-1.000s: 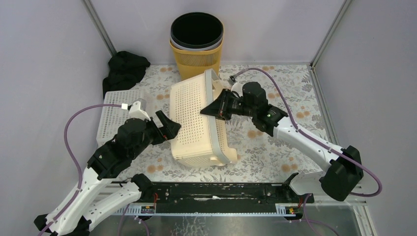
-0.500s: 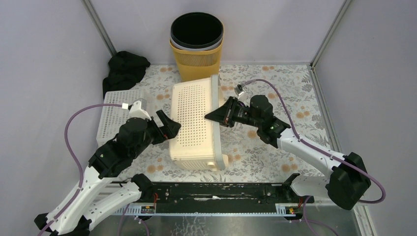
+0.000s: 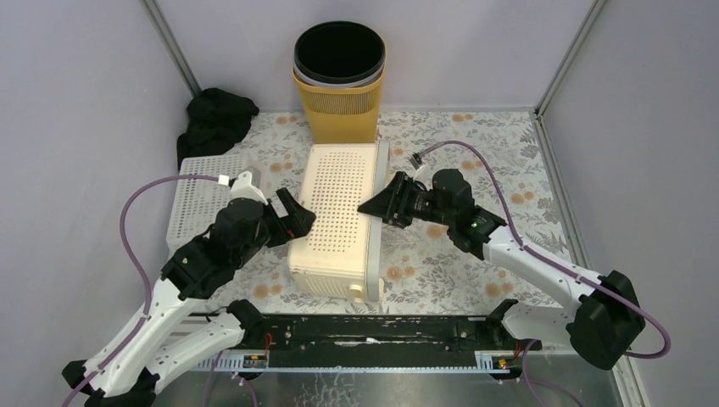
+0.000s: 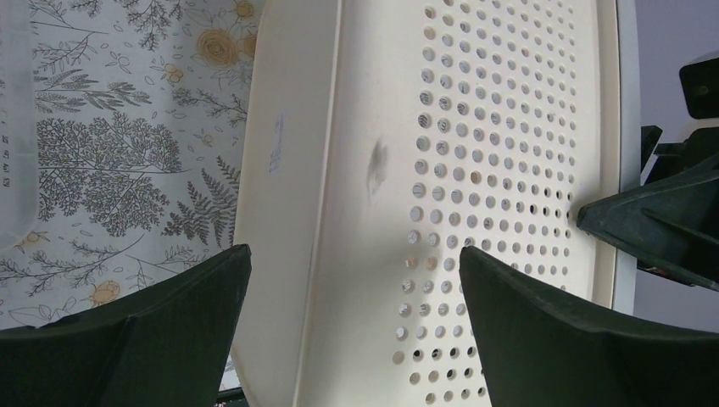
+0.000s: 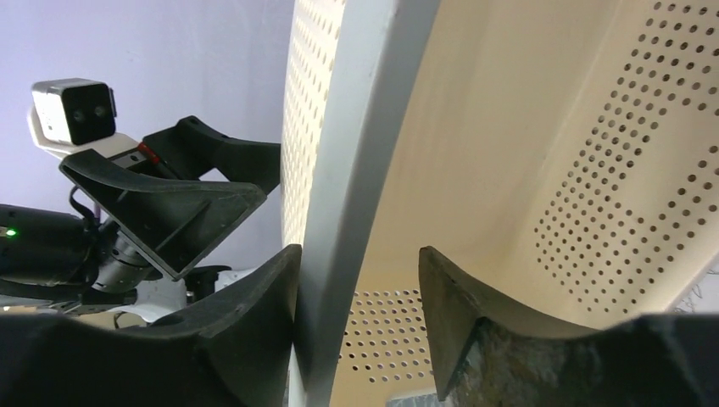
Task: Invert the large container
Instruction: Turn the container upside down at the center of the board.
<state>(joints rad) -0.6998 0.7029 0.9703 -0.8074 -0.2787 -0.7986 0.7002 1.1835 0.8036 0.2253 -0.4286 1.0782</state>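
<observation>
- While the right gripper [image 5: 357, 249] straddles the rim [image 5: 348, 127] of the large container [image 3: 339, 203], its jaws are part spread: one finger lies against the rim's outside, the other is inside with a gap. Nothing is pinched.
- Large container is mid-table and tipped, perforated long side up and plain base toward the left gripper [image 4: 354, 253], mouth toward the right gripper. It looks not yet flat mouth-down.
- Risk: unclamped, it could rock back, or drop and trap the inside finger under the rim.
- Left gripper has its jaws wide apart at the container's base side and holds nothing. A slide that way hits it.
- Yellow bin [image 3: 339, 110] is just behind the container and white basket [image 3: 199, 199] is beside its left. A skid could knock either.
</observation>
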